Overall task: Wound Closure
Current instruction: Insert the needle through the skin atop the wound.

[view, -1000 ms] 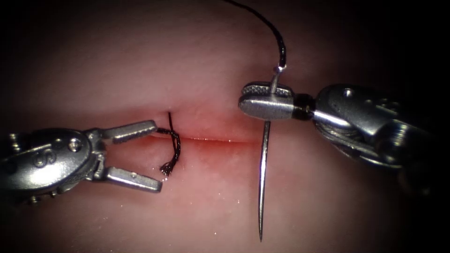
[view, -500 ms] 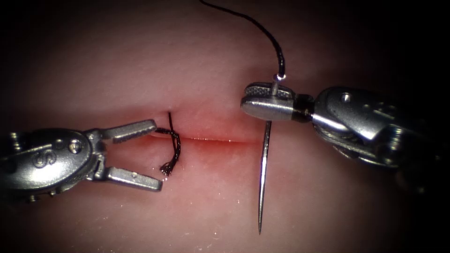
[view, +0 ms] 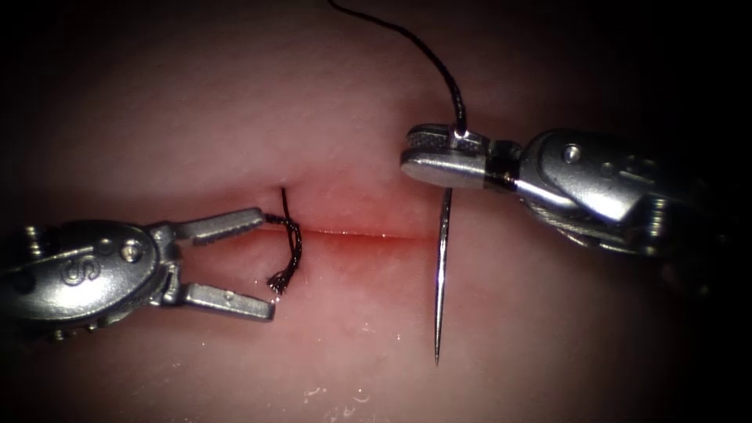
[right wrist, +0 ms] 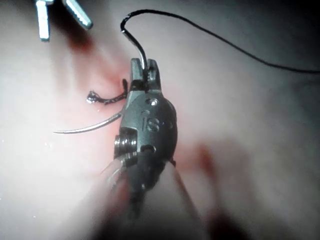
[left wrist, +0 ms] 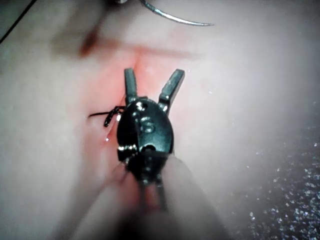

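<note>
The tissue [view: 235,117] is shown with its cut [view: 356,233] running horizontally across the endoscope view, the line marked by red fluid [view: 368,239]. The right gripper [view: 439,157] is seen clamped on the needle [view: 441,282] close to its thread end, where the thread [view: 427,55] is attached and rises in an arc toward the top edge. The needle is held clear of the tissue, crossing the right end of the cut, with its point [view: 437,362] directed downward below the cut line. In the right wrist view the same gripper [right wrist: 144,70] is seen closed over the needle [right wrist: 87,127], whose curved body sweeps out to one side, and the thread [right wrist: 210,35] loops away from the clamped end.

The left gripper [view: 262,262] is shown with its jaws apart and nothing between them, lying at the left end of the cut. A knotted stitch [view: 291,243] with a frayed cut end [view: 276,283] is placed across the cut just beside the jaw tips. In the left wrist view the left gripper [left wrist: 152,82] is again seen spread open over the reddened tissue [left wrist: 240,125], with the stitch [left wrist: 107,116] lying beside it and the needle [left wrist: 175,19] visible beyond.
</note>
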You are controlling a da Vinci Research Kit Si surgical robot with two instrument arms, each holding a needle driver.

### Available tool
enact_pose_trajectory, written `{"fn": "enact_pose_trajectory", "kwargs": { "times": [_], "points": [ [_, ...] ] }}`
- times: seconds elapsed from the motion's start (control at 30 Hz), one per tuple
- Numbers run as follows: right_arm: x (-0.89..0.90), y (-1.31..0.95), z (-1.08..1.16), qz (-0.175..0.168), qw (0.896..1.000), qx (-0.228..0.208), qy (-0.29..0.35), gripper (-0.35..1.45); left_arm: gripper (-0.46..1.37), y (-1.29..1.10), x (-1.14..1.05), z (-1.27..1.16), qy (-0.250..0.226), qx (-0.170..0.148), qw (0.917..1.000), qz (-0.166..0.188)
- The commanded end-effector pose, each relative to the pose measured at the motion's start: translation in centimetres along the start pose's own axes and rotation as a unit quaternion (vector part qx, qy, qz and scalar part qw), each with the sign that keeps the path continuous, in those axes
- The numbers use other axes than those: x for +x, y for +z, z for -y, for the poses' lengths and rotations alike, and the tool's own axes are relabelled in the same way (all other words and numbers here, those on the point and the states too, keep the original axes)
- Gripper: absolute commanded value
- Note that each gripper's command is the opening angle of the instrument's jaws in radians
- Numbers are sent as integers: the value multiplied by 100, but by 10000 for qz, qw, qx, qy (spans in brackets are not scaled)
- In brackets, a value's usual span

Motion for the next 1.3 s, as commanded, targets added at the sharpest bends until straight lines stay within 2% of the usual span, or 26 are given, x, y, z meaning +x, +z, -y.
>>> {"fn": "enact_pose_trajectory", "kwargs": {
  "times": [0.03, 0.8, 1.3],
  "points": [
    [0, 1, -1, -14, 10000, -17, -66, -35, 51, 1, 0, 0, 8, -11, 10000, 19],
    [10, 17, -20, -291, 9931, 94, -1133, -35, 44, 6, -3, -4, 4, -24, 10000, 59],
    [13, 18, -19, -378, 9904, 124, -1323, -35, 43, 8, -4, -4, 7, -7, 10000, 56]
  ]
}}
